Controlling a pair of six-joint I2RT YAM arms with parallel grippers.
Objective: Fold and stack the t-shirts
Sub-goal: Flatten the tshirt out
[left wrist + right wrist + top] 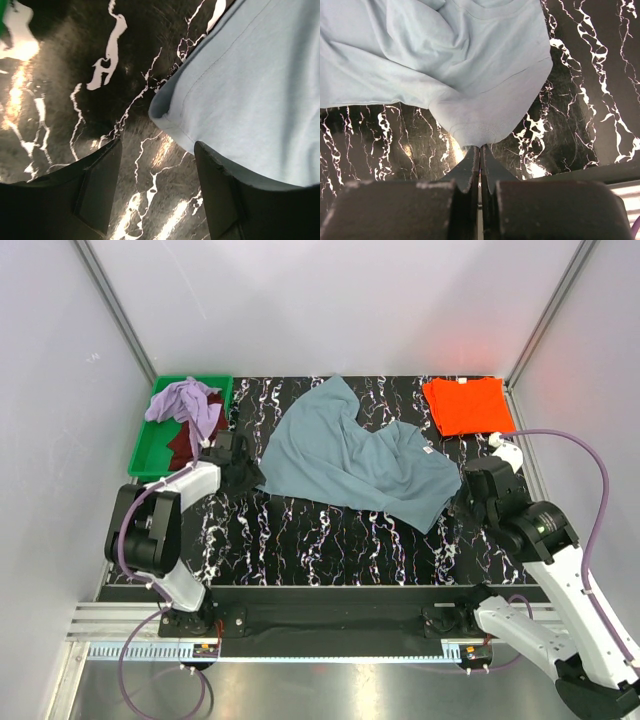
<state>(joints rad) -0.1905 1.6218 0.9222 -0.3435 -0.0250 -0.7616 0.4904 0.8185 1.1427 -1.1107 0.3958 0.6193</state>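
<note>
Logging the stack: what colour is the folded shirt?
The folded shirt is orange; top view.

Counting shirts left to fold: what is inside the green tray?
In the green tray a crumpled lavender shirt lies over a dark maroon shirt; anything beneath them is covered.

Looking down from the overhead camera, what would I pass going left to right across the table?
Green tray → left pincer → blue-grey t-shirt → orange t-shirt.

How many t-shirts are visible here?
4: a blue-grey shirt spread mid-table, an orange shirt folded at the far right, a lavender shirt and a maroon shirt in the green tray; others may hide beneath them.
</note>
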